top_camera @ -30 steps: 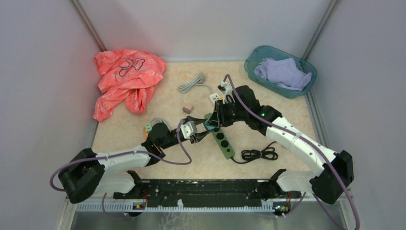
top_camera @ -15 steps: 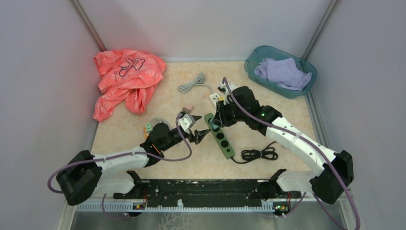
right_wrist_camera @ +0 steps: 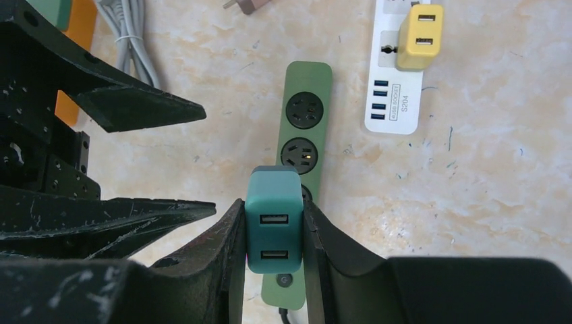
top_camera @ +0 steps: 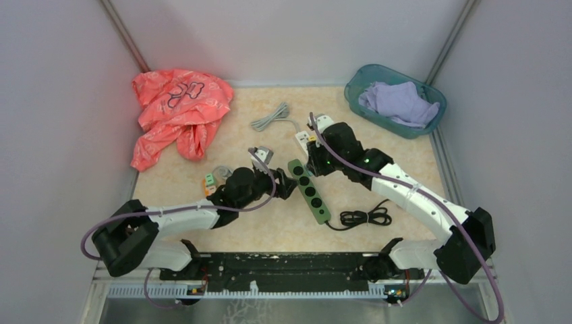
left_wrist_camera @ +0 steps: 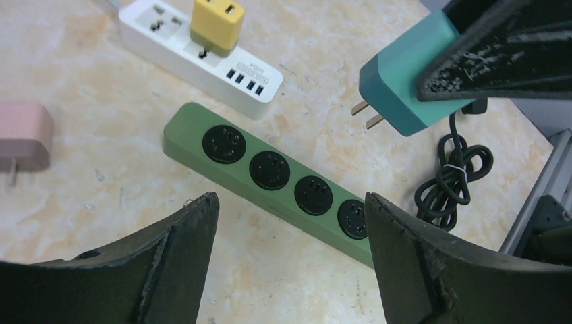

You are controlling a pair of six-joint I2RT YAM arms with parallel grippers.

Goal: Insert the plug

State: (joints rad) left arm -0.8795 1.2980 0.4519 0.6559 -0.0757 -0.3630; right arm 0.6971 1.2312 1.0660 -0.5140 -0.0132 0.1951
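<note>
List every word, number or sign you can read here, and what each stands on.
"4USB SOCKET": on the white power strip, beside its USB ports.
"S204": on the same strip, just beside that.
In the left wrist view "4USB SOCKET" is too blurred to read.
No lettering is legible on the green power strip or the teal charger.
The pink cloth bears a dark butterfly-like outline, no words.

Left hand (left_wrist_camera: 290, 200) spread wide above the green power strip (left_wrist_camera: 283, 179).
Upper right, the teal plug (left_wrist_camera: 408, 84), prongs bare; a yellow adapter (left_wrist_camera: 216, 25) sits in the white power strip (left_wrist_camera: 172, 44).
</note>
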